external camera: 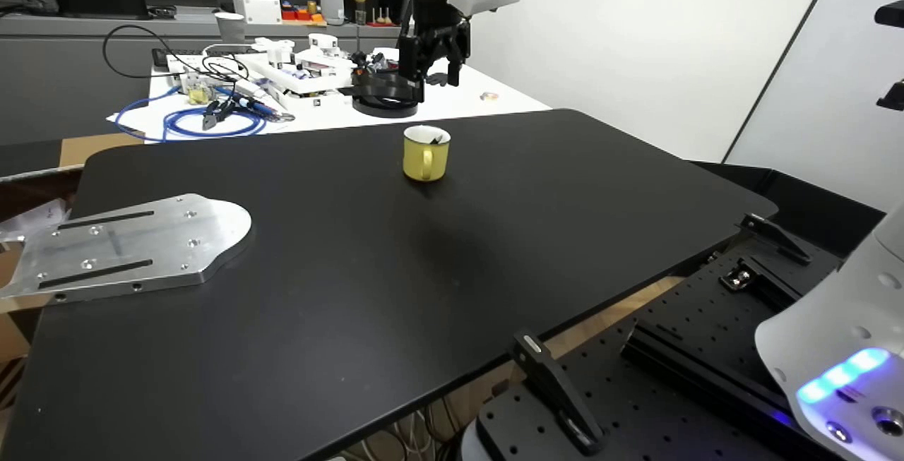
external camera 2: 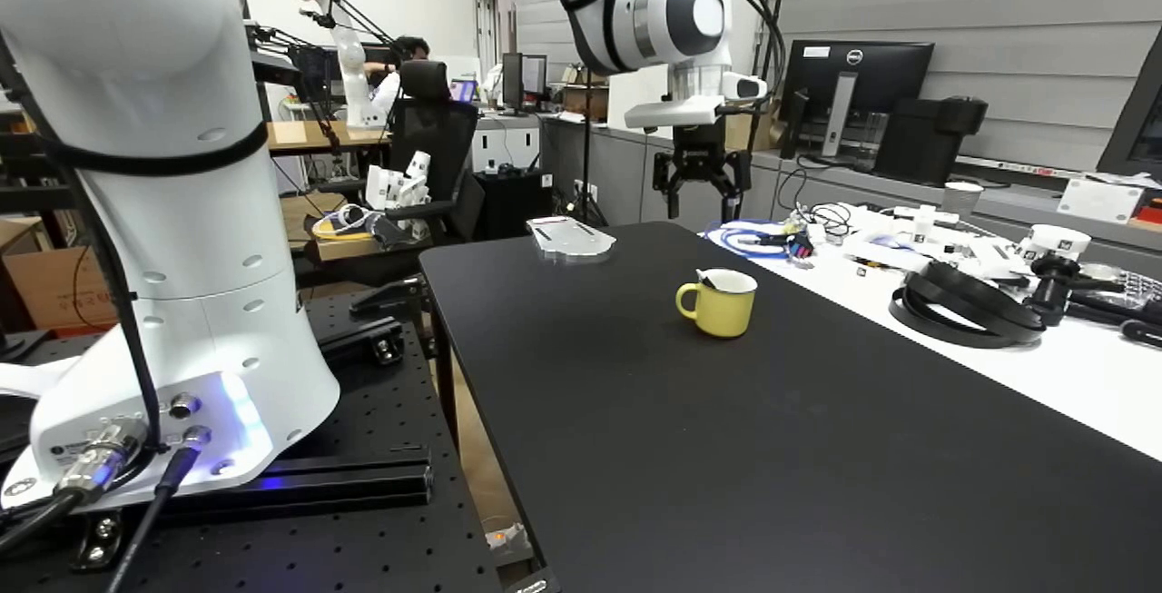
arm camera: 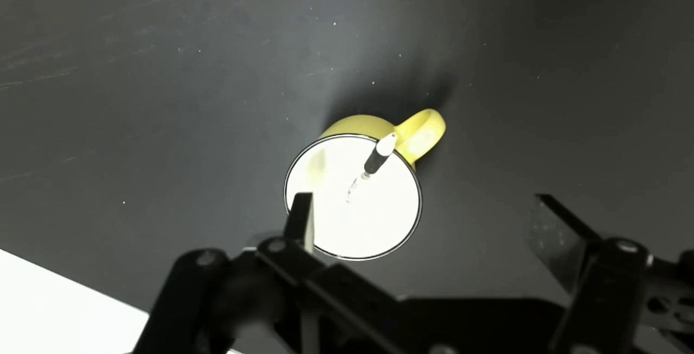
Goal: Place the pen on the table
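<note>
Hangs well above the worktop (external camera 2: 772, 448) with fingers (arm camera: 558, 245) spread wide, gripping nothing. Find pen (arm camera: 376, 162) in the cup (external camera 2: 728, 313), tilted, with white tip over the cup's edge beside the handle (arm camera: 424, 140). Reads as the approach; probably needs lifting out first, so very early in the task. Go down slowly; check centring on the tip, seen left of mid-gap in wrist view. Best turn to close across the pen, not along it. Pinch just the end above the edge; keep off handle and cup wall, or risk dragging the cup. Raise along the tilt until fully clear. Lay flat on the worktop, well apart from the metal plate (external camera: 141, 246), and release low to limit rolling.
</note>
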Robot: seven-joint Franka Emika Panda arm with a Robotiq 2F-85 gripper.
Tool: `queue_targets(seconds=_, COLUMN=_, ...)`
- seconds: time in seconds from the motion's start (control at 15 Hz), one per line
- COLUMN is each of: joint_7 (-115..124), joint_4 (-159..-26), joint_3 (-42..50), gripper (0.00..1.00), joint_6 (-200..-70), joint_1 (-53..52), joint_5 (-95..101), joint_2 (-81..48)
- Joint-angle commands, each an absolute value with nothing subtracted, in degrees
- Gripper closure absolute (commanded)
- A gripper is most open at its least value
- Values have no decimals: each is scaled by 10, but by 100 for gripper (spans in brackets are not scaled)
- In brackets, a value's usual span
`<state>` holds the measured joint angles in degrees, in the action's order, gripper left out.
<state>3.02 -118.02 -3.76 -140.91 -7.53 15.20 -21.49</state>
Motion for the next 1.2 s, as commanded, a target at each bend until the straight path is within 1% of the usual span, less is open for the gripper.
queue_targets(seconds=0.0, joint_7=28, joint_4=-1178, joint_3=-33, gripper=0, joint_6=-1407, joint_1=-80, joint_5=149, joint_2=-215)
queue_targets(seconds=0.47, joint_7=35, joint_4=-1170, joint_3=-28, gripper=0, joint_6=-1412, joint_1=-81, joint_5=153, joint_2=-234)
queue_targets(seconds=0.73, joint_7=19, joint_4=-1180, joint_3=-30, gripper=0, joint_6=-1455, joint_1=-78, joint_5=148, joint_2=-249)
queue_targets(seconds=1.13, joint_7=19, joint_4=-1188, joint_3=-21, gripper=0, joint_6=-1480, joint_1=-79, joint_5=146, joint_2=-267)
